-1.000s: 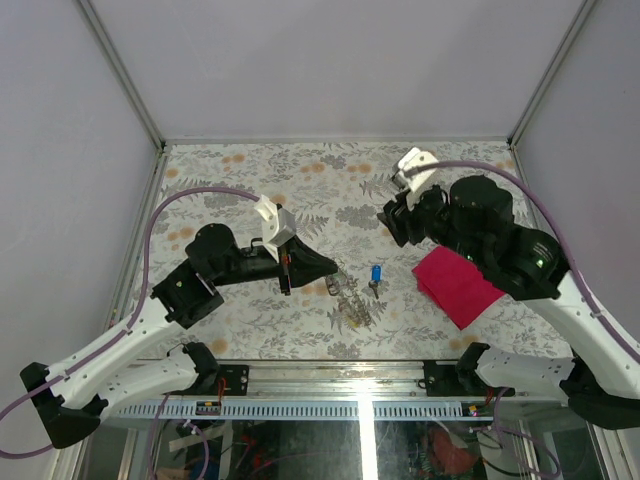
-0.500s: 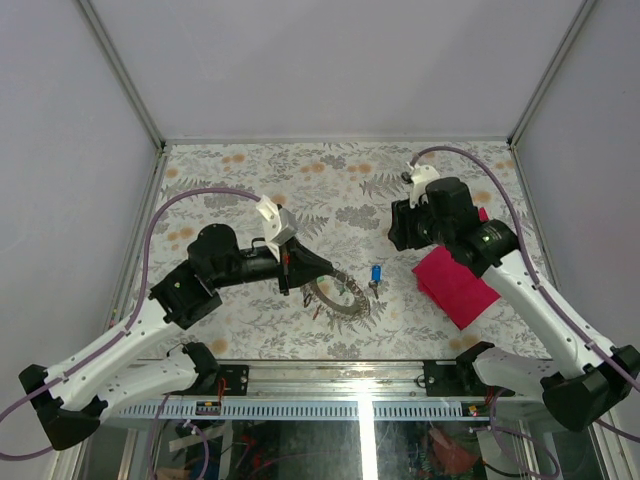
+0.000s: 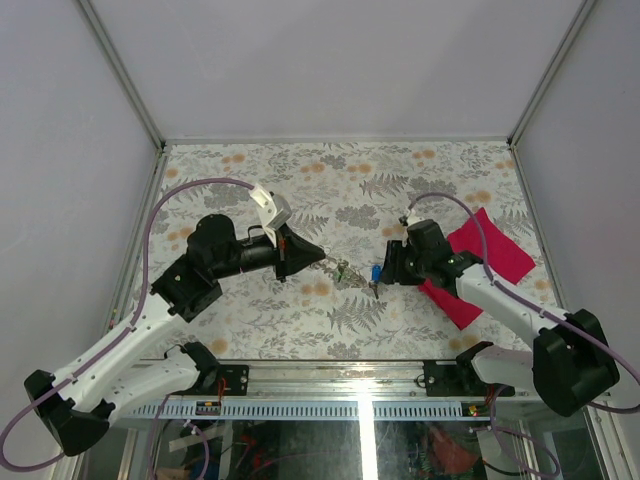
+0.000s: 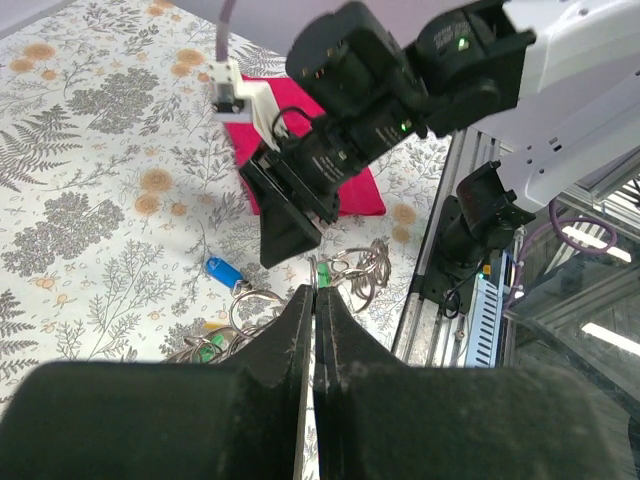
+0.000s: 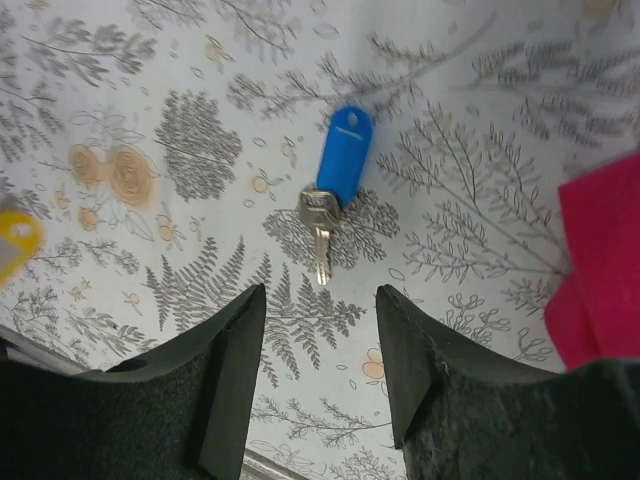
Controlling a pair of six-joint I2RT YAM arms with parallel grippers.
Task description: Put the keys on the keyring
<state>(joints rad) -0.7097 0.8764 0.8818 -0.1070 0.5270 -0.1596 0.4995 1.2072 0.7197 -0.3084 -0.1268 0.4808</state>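
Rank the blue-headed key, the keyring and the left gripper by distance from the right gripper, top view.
1. the blue-headed key, just left of the open right gripper.
2. the keyring, farther left.
3. the left gripper, left again, shut on the ring.

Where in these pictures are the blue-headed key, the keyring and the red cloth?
blue-headed key (image 5: 345, 150): right wrist view, its plastic head.
keyring (image 3: 344, 270): top external view, the bunched metal wire.
red cloth (image 3: 497, 252): top external view, its bare part.
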